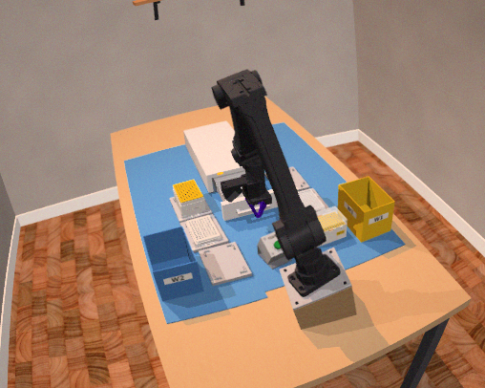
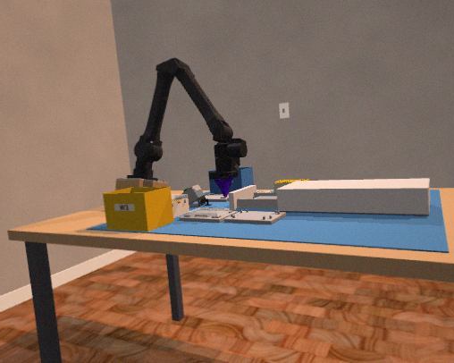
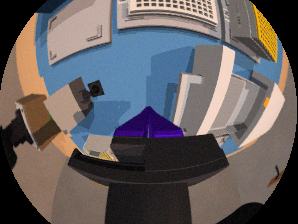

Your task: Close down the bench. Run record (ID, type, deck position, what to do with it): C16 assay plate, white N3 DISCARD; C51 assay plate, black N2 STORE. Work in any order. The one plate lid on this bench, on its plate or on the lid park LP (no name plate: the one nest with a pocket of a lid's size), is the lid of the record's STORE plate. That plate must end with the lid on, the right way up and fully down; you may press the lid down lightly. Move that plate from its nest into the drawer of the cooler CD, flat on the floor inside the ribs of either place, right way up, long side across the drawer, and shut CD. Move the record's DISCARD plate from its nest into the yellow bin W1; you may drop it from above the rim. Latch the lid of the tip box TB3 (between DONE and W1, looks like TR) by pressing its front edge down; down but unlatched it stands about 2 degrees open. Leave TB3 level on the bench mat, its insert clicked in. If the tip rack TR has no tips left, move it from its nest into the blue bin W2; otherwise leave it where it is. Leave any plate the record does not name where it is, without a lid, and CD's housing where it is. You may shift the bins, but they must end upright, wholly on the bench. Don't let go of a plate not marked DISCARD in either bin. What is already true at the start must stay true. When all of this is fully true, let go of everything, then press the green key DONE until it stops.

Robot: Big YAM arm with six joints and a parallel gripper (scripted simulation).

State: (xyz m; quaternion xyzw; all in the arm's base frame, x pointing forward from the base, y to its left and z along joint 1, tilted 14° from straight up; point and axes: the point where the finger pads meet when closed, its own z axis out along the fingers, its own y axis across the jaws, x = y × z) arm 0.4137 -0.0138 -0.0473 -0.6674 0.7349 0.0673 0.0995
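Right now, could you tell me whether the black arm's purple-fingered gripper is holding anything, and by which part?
Nothing is held: the purple-fingered gripper is shut on itself, fingertips together, hanging just in front of the pale drawer pulled out of the white cooler.

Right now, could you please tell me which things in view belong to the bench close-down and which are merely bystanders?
Job: cooler drawer, yellow bin W1, blue bin W2, tip box TB3, tip rack TR, white plate, green key DONE, gripper, shut and empty.
Bystanders: wall switch, arm pedestal.
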